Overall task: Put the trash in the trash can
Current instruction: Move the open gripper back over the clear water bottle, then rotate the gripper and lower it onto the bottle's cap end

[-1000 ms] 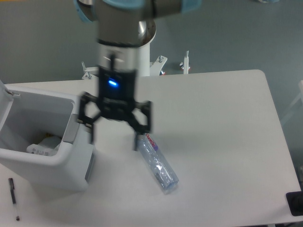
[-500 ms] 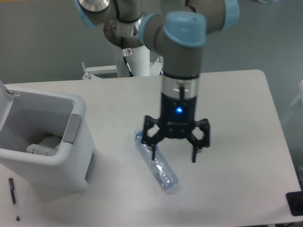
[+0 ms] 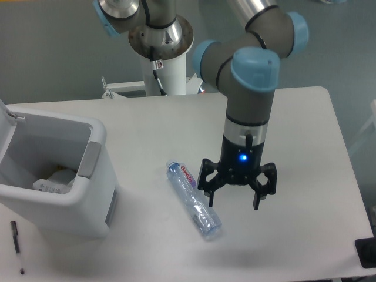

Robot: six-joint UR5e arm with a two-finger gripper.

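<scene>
Swinging across from beside the trash can [image 3: 53, 176] a second ago, passing over the bottle [image 3: 193, 200], and now hanging just past it at its three o'clock side. Pincer [image 3: 232, 201] spread wide, gripping nothing, fingers pointing down toward the bench [image 3: 294, 135], blue light glowing on the wrist. Overshooting, by the look of it: the left finger hanging close to the bottle's lower half, the right finger well clear over bare bench, so not yet straddling the bottle. Probably needing a small shift back toward nine o'clock and a turn of the wrist to line up across the bottle's long axis before dropping.

Bottle lying flat on the bench, not moved across the three pictures, cap end toward eleven o'clock, bottom toward five o'clock, red-and-white label near the cap end. Lying between the can and the arm, apart from both.

Trash can standing at the bench's nine o'clock edge, lid tipped up and open. Something white and crumpled lying inside, low against the near wall, likely the wrapper [image 3: 56, 179] already dealt with. Leaving the bottle as the remaining piece.

Counting: one bottle, one crumpled white piece in the can, one can, one black pen [image 3: 17, 247] lying on the bench at seven o'clock, one arm with one pincer.
</scene>
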